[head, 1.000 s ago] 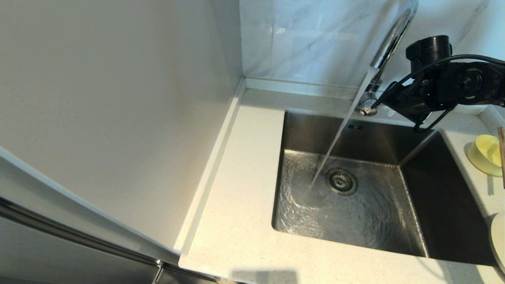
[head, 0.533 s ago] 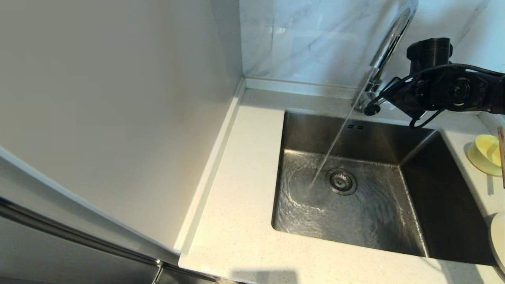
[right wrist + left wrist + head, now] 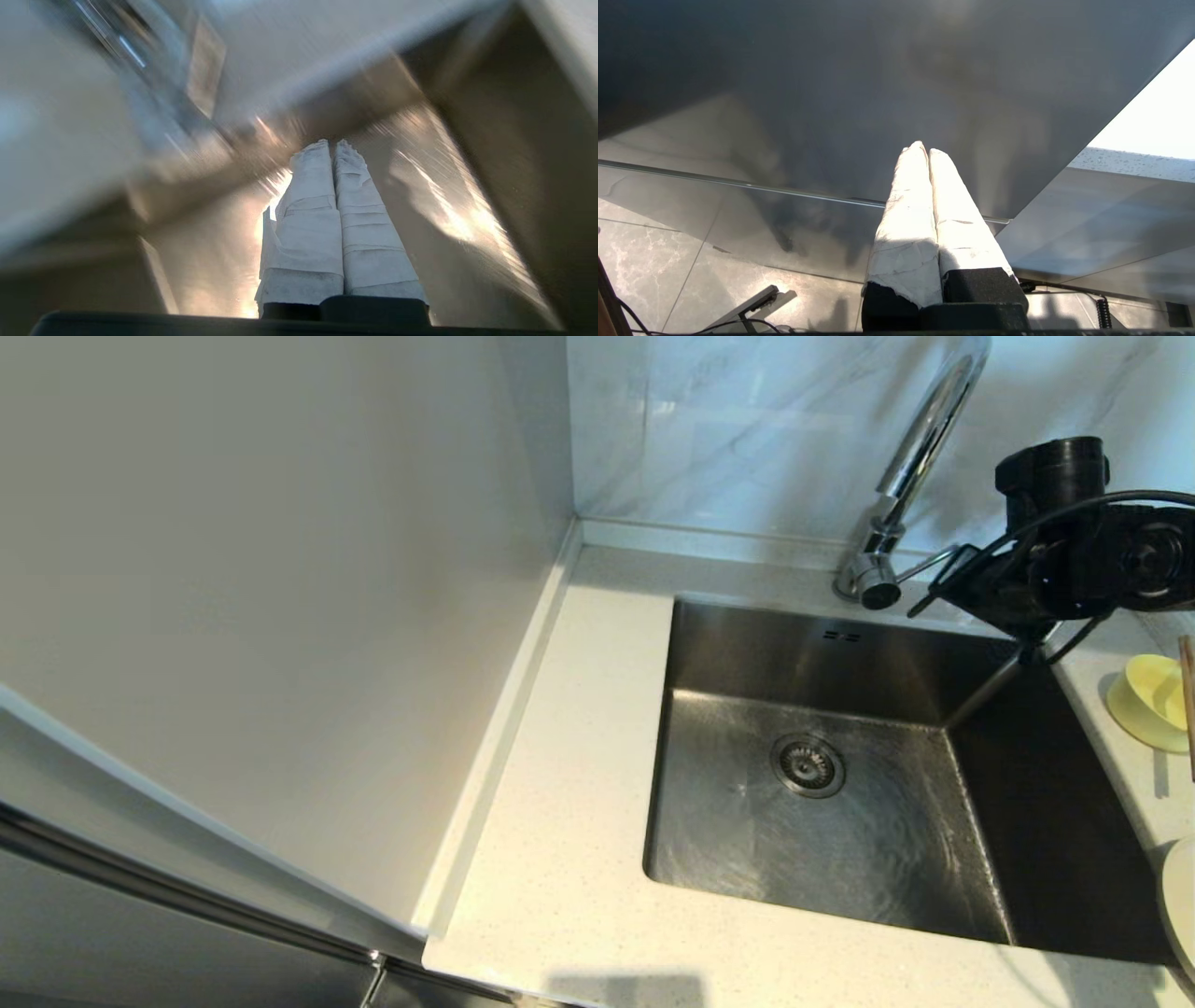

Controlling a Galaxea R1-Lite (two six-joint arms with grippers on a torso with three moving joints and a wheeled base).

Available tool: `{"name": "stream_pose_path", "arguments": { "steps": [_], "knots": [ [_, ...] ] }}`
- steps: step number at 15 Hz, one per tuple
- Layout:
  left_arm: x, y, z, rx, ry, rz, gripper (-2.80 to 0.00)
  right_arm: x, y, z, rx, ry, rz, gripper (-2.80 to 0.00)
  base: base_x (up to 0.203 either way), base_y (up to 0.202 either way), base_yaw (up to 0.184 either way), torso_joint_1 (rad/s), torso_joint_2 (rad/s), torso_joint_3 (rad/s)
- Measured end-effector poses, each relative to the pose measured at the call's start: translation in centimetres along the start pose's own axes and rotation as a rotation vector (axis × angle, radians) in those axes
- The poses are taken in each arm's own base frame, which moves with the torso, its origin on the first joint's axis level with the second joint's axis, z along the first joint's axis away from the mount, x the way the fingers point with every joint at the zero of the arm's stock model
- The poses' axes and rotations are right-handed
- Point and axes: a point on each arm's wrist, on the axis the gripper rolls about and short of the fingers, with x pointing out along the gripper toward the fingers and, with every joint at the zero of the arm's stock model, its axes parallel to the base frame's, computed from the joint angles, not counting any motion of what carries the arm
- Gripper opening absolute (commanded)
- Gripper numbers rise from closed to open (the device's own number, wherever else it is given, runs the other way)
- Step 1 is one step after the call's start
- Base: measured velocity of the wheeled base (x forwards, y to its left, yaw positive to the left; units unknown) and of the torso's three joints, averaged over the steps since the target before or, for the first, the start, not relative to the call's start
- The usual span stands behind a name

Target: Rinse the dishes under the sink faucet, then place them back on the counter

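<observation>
The water has stopped running from the faucet [image 3: 920,439]; my right gripper [image 3: 334,144], clenched empty, has pulled back over the sink [image 3: 747,644] corner.

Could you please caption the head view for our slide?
Faucet off above wet sink; right tool shut beside its lever.

Plate [image 3: 1180,905] and chopsticks [image 3: 1187,700] — cut by the frame edge.

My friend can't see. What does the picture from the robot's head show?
A steel sink sits wet, with no water running from the chrome faucet. The shut right gripper hovers beside the faucet's base. A yellow bowl, chopsticks and white plate rest on the counter.
</observation>
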Motion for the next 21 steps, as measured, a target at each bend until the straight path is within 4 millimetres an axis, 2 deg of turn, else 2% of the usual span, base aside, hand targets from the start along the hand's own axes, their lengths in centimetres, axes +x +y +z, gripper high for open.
{"name": "stream_pose_path", "arguments": {
  "steps": [2, 4, 6, 8, 12, 16, 18, 21],
  "knots": [
    [0.0, 0.0, 0.0, 0.0, 0.0, 0.0, -2.8, -1.9, -1.7, -0.8, -0.076, 0.048, -0.039, -2.8, 0.0, 0.0, 0.0, 0.0, 0.0, 0.0],
    [0.0, 0.0, 0.0, 0.0, 0.0, 0.0, -2.8, -4.3, -4.2, -1.9, -0.221, 0.145, -0.114, -2.8, 0.0, 0.0, 0.0, 0.0, 0.0, 0.0],
    [0.0, 0.0, 0.0, 0.0, 0.0, 0.0, -2.8, -7.1, -7.1, -2.4, -0.346, 0.233, -0.182, -2.8, 0.0, 0.0, 0.0, 0.0, 0.0, 0.0],
    [0.0, 0.0, 0.0, 0.0, 0.0, 0.0, -2.8, -10.1, -9.4, -2.6, -0.374, 0.24, -0.219, -2.8, 0.0, 0.0, 0.0, 0.0, 0.0, 0.0],
    [0.0, 0.0, 0.0, 0.0, 0.0, -0.001, -2.8, -16.6, -14.5, -4.2, -0.363, 0.139, -0.332, -2.8, 0.0, 0.0, 0.0, 0.0, 0.0, 0.0],
    [0.0, 0.0, 0.0, 0.0, 0.0, 0.0, -2.8, -21.6, -18.7, -6.0, -0.314, -0.036, -0.468, -2.8, 0.0, 0.0, 0.0, 0.0, 0.0, 0.0],
    [0.0, 0.0, 0.0, 0.0, 0.0, 0.0, -2.8, -23.1, -20.8, -7.4, -0.297, -0.082, -0.526, -2.8, 0.0, 0.0, 0.0, 0.0, 0.0, 0.0],
    [0.0, 0.0, 0.0, 0.0, 0.001, 0.0, -2.8, -24.4, -23.4, -9.7, -0.24, -0.162, -0.589, -2.8, 0.0, 0.0, 0.0, 0.0, 0.0, 0.0]
  ]
}}
